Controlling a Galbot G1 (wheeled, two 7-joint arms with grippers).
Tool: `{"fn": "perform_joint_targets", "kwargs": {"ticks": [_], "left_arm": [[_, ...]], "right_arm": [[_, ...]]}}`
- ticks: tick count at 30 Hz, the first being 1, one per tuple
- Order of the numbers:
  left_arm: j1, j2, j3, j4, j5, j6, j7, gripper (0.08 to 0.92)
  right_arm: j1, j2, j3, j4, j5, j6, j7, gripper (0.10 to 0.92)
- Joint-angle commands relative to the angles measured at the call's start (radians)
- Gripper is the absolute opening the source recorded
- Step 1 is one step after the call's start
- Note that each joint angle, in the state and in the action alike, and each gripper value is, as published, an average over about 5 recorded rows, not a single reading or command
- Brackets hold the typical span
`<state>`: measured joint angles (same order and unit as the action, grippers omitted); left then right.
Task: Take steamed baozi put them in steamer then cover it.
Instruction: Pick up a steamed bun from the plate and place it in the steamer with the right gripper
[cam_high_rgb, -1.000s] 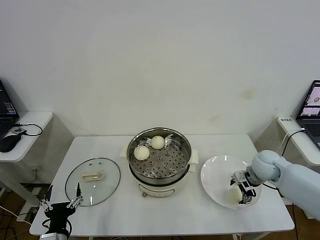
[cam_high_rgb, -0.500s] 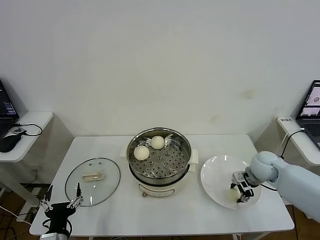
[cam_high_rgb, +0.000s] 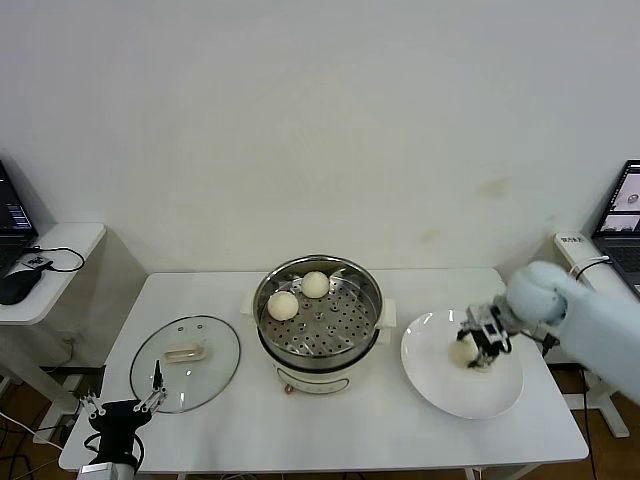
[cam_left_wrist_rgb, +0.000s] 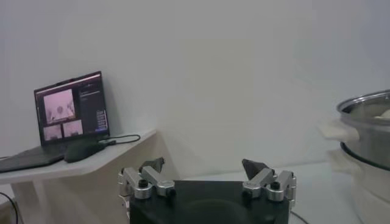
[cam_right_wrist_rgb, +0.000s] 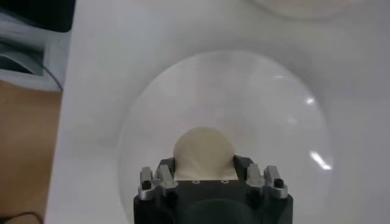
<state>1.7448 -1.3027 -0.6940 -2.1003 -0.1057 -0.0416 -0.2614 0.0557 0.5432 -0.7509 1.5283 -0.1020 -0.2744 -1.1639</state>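
A steamer (cam_high_rgb: 318, 318), a round shiny metal basket with a perforated floor on a white cooker base, stands at the middle of a white table (cam_high_rgb: 330, 425). Two cream-white buns lie inside it toward the back: one bun (cam_high_rgb: 283, 305) on the robot's left side, a second bun (cam_high_rgb: 316, 285) just beside it, farther back. The rest of the basket floor is bare. To the robot's right of the steamer sits a flat white plate (cam_high_rgb: 462, 390). Above the plate, the right gripper (cam_high_rgb: 472, 349) holds a third bun (cam_high_rgb: 463, 349), its fingers (cam_right_wrist_rgb: 242, 168) closed against the bun's two sides; in the right wrist view this bun (cam_right_wrist_rgb: 203, 153) shows over the plate's (cam_right_wrist_rgb: 292, 103) middle. To the robot's left of the steamer, a round clear glass lid (cam_high_rgb: 186, 363) lies flat on the table, handle (cam_high_rgb: 185, 353) up, the oblong handle's long axis running left to right. The left gripper (cam_high_rgb: 122, 404) is held raised at the table's front left corner, near the lid's front edge, fingers spread wide with nothing between them.
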Motion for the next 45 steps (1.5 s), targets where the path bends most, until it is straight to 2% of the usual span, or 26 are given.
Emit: {"fn": "perform_joint_targets", "kwargs": {"ticks": [1,8,18,36,45], "left_arm": [[0.000,0.002,-0.005,-0.004,-0.008,0.000,0.001,0.823],[-0.002,-0.001,-0.010,-0.007,-0.014,0.000,0.002,0.823],[0.004,-0.008,-0.021,-0.014,-0.017,-0.003,0.002,0.823],[-0.012,-0.017,-0.020,-0.006,-0.030,-0.017,0.002,0.823],[-0.013,-0.018,-0.026,-0.001,-0.039,-0.021,-0.001,0.823]], "right_arm": [[0.407,0.101,-0.155,-0.028,0.148,-0.015,0.010,0.611],[0.543,0.303,-0.252,-0.029,0.245,-0.051,0.066,0.611],[0.472,0.516,-0.333,-0.059,0.270,-0.003,0.128,0.619],[0.421,0.616,-0.485,-0.095,0.116,0.322,0.128,0.622],[0.407,0.643,-0.503,-0.102,0.067,0.379,0.124,0.631]]}}
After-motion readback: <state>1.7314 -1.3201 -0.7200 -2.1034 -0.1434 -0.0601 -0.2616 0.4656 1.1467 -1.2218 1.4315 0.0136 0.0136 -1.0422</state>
